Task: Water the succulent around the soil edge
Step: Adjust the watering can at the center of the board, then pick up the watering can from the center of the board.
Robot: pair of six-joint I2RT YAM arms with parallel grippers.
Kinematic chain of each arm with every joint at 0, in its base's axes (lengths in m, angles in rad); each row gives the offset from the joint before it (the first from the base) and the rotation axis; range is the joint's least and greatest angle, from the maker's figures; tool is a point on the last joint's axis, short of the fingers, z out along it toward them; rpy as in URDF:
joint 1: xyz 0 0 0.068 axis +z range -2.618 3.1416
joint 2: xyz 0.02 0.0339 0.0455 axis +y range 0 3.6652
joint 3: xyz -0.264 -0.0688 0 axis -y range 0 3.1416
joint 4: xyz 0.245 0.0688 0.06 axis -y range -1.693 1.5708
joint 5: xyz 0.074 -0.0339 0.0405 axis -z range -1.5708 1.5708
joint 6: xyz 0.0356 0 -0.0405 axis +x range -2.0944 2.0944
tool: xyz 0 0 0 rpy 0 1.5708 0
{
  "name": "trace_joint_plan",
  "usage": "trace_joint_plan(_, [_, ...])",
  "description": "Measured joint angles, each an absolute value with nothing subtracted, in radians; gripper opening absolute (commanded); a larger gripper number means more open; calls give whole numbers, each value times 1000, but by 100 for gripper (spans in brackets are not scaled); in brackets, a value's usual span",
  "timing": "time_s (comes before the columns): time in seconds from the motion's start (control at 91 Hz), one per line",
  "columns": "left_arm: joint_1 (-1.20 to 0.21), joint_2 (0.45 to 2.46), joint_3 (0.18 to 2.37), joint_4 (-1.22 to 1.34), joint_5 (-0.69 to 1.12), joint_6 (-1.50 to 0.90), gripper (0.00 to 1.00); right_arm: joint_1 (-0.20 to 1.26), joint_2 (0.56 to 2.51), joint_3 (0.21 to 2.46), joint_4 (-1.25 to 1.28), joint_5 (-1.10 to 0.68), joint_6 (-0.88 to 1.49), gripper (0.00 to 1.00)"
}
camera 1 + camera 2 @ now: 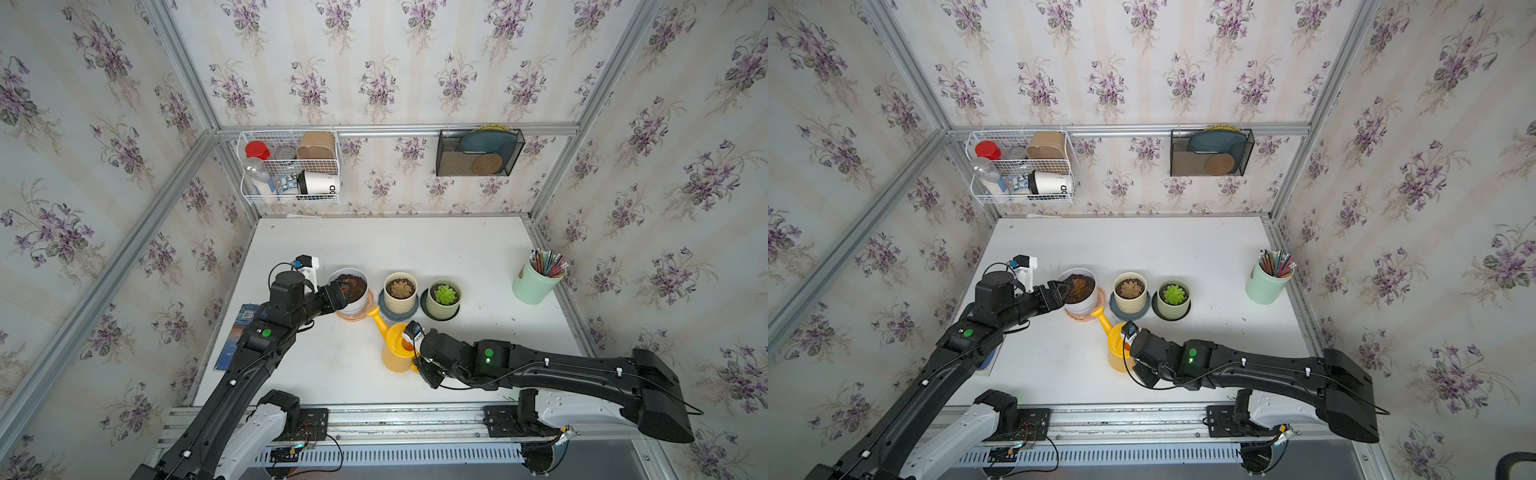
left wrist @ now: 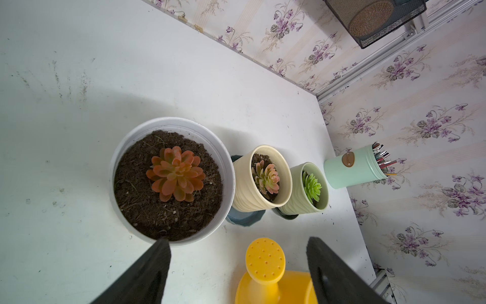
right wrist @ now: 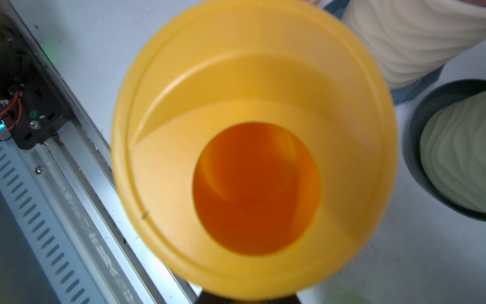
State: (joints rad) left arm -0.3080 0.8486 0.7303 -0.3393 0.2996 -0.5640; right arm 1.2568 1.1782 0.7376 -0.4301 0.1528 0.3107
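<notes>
Succulent (image 2: 175, 174): centred in white pot (image 2: 171, 122), mid-table (image 1: 415, 249) toward the left edge, with a free ring of soil (image 2: 136, 200).
Watering can (image 1: 397, 347): upright just in front, spout toward that pot.
Right gripper (image 1: 417, 359): at the can's handle side; closed on the handle.
Left gripper (image 2: 238, 240): wide, empty, well above the rim, probably to steady the pot.

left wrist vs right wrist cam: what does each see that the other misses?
Left wrist only: the orange succulent in the white pot, the pencil cup, the spout head, and the open left gripper.
Right wrist only: the view straight down into the watering can, and the base rail.
Both: the watering can, the cream pot and the green pot.
</notes>
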Motion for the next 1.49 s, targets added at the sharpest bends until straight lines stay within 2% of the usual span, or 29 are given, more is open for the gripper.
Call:
trace_joint_plan(0.308, [-308,865,725,-333,295,-571,85,1258,1263,764,-436,140,278,0])
trace_joint_plan(0.483, [-308,865,725,-333,295,-571,85,1258,1276,736,-349,153,262,19])
trace_joint_plan(0.813, [-309,865,725,-333,297,-571,85,1260,1259,643,-171,154,266,41])
trace_joint_plan(1.22, [-308,864,725,-333,300,-571,85,1260,1135,463,15,165,340,40])
trace_joint_plan(1.494, [-309,868,725,-333,300,-572,85,1261,1129,366,173,167,372,37])
